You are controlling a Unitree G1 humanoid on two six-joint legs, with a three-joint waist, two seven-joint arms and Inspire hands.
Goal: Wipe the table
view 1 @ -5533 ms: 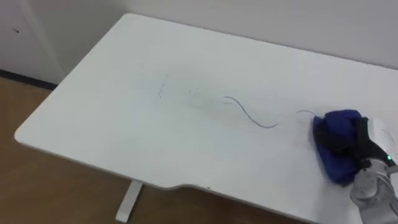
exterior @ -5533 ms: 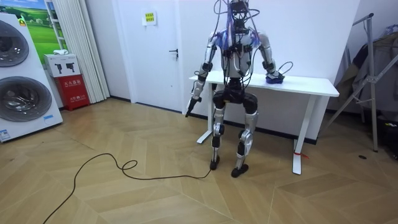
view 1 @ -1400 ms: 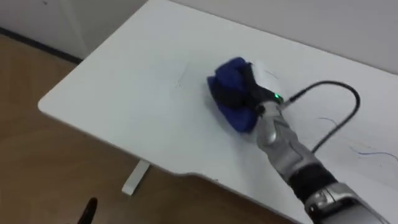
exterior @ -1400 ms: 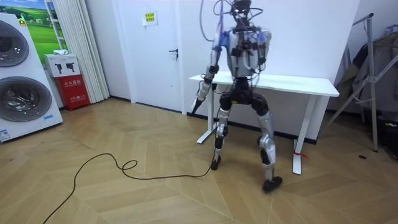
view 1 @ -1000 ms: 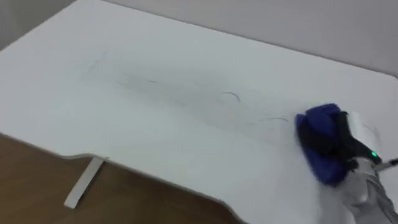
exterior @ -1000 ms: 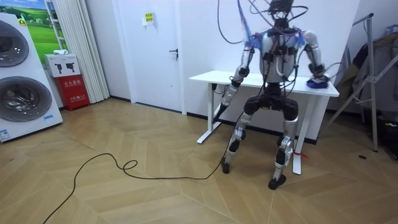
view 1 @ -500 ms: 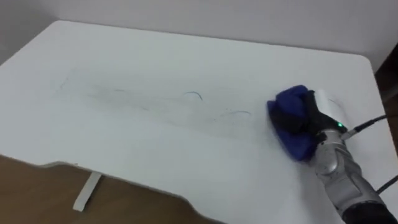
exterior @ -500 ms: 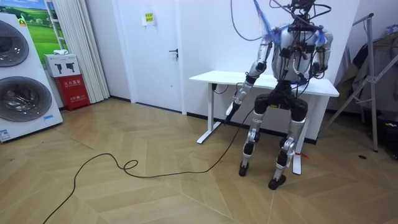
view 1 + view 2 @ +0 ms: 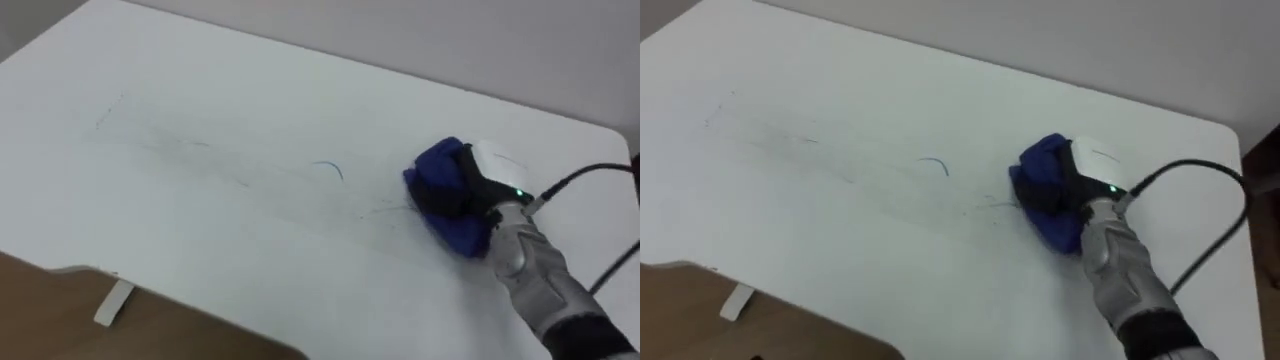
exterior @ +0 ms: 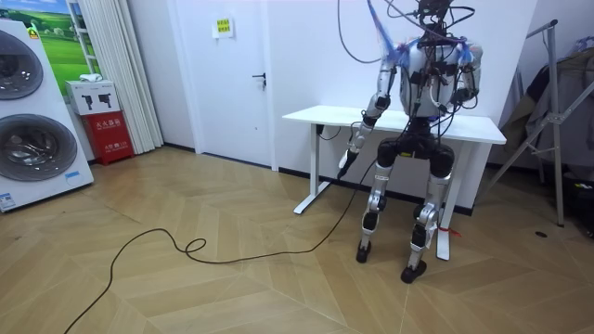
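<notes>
Washing machine (image 10: pixel 32 144) at room view's left, red box (image 10: pixel 109 136) beside it; white door (image 10: pixel 223 83) behind; metal rack (image 10: pixel 557 121) far right.

The white rectangular desk (image 9: pixel 250 110) is lit brightly and evenly from above. A faint soft shadow is cast beneath the crumpled blue cloth (image 9: pixel 436 186).

I can read nothing here: the yellow notice (image 10: pixel 223 26) by the door (image 10: pixel 237 93) and the white marks on the red box (image 10: pixel 109 135) are too small for me.
</notes>
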